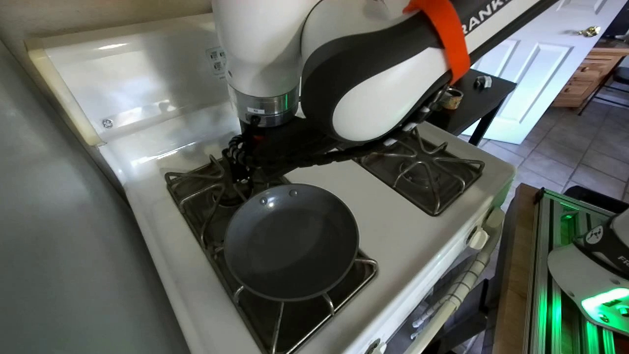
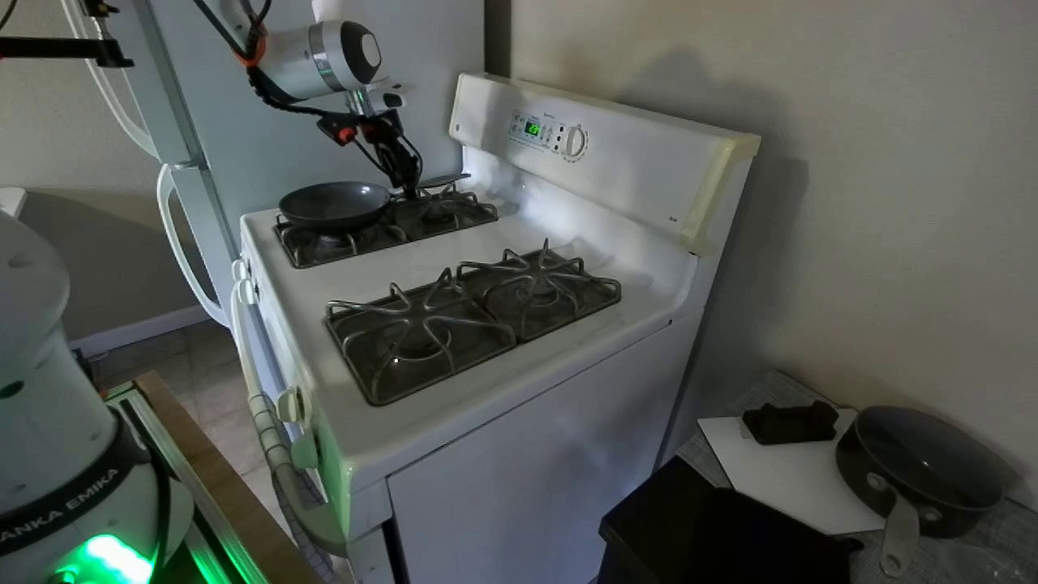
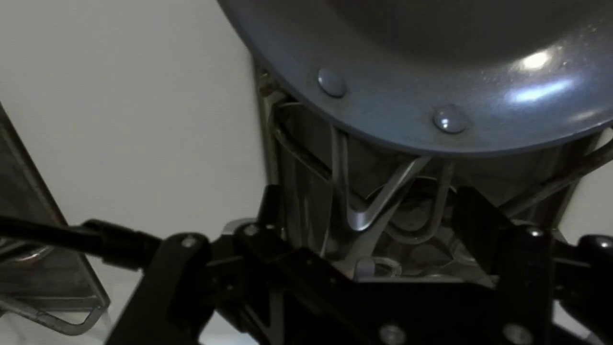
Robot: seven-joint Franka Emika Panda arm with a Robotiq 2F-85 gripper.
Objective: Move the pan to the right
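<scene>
1. Grey pan (image 1: 292, 243), seen from my gripper (image 3: 369, 199), lies toward the front of the stove (image 1: 383, 211), on the front burner (image 1: 303, 323) nearest the fridge (image 2: 446, 57).
2. Its handle (image 2: 446, 179) points toward the back panel (image 2: 624, 162), passing between my fingers (image 3: 476, 220), which stand spread, pinching nothing.
3. It looks round, shallow and smooth, glossy near two rivets (image 3: 331, 83).

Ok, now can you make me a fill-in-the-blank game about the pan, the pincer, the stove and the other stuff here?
1. Inside the pan you can count ____ round rivets.
2. The pincer is not shut; it is ____.
3. On the stove, the little display glows ____.
4. The flat sheet near the pot is coloured ____.

Missing words: two; open; green; white.
</scene>
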